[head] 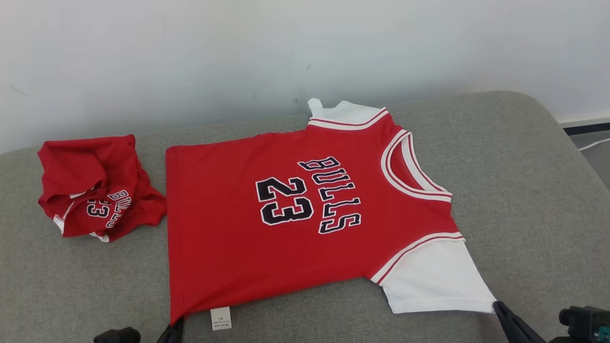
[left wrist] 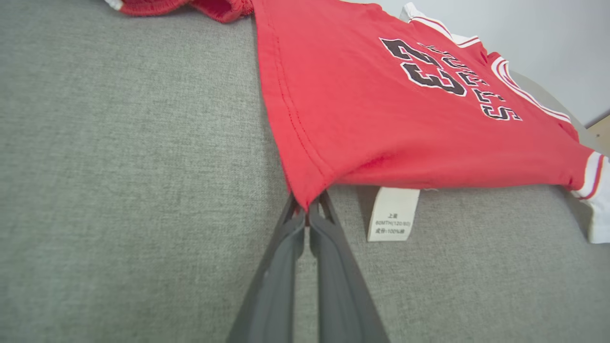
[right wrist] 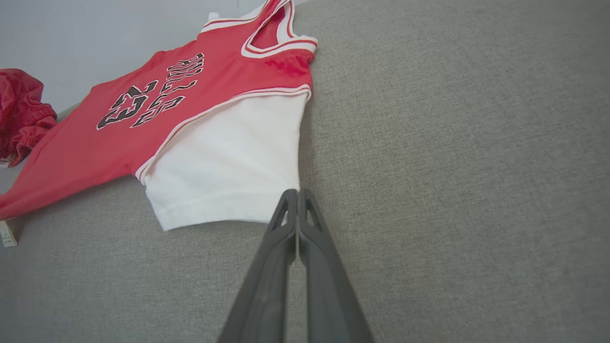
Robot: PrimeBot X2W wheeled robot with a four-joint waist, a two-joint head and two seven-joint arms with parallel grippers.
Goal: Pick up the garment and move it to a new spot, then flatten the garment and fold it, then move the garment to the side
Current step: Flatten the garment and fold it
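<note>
Grey couch (head: 524, 190), wrist view shows left tool (left wrist: 307, 212) pinching jersey (left wrist: 381, 119) hem, right tool (right wrist: 297, 195) pressed together

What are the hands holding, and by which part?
Left hand pinches the red jersey by its hem corner. Right hand is shut at the white sleeve corner; grip unclear.

Garment (head: 286, 214) label (left wrist: 393, 213) print too small to read

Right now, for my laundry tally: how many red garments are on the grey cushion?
2. The jersey lies flat in the middle; the crumpled garment sits beside its hem, to the robot's left. Others could hide beneath.
</note>
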